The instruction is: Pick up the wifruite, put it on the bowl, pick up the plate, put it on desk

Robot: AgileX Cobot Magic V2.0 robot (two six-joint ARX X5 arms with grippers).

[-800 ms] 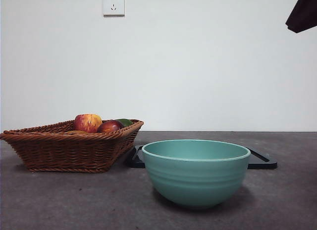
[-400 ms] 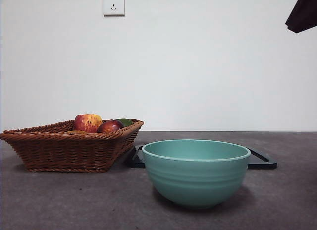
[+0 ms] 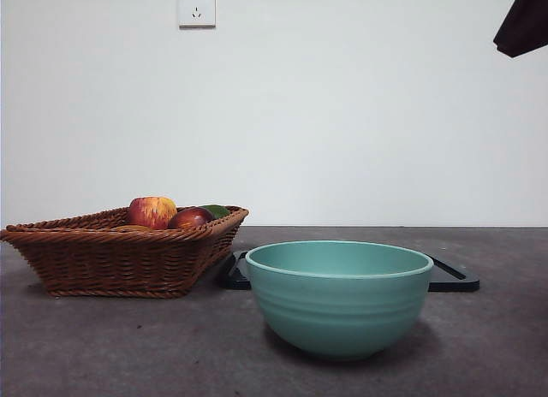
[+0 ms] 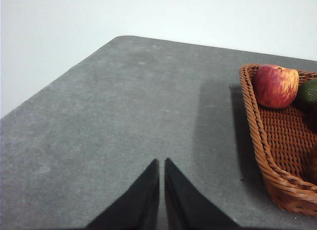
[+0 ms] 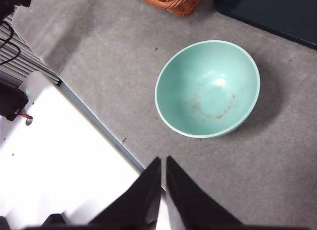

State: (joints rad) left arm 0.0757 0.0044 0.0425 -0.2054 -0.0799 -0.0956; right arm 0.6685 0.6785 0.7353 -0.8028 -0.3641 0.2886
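Only the left gripper moved since prev frame, coming down a little: both grippers, left over bare desk and right above empty bowl, w/ jaws closed, holding nothing.

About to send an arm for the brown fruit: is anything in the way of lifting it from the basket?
It lies low in the wicker basket, barely showing behind the front rim. The red-yellow apple and dark red fruit sit close behind it. The bowl is empty and open-topped.

You get even, bright, sharp views, with only soft shadows beside the bowl and basket.
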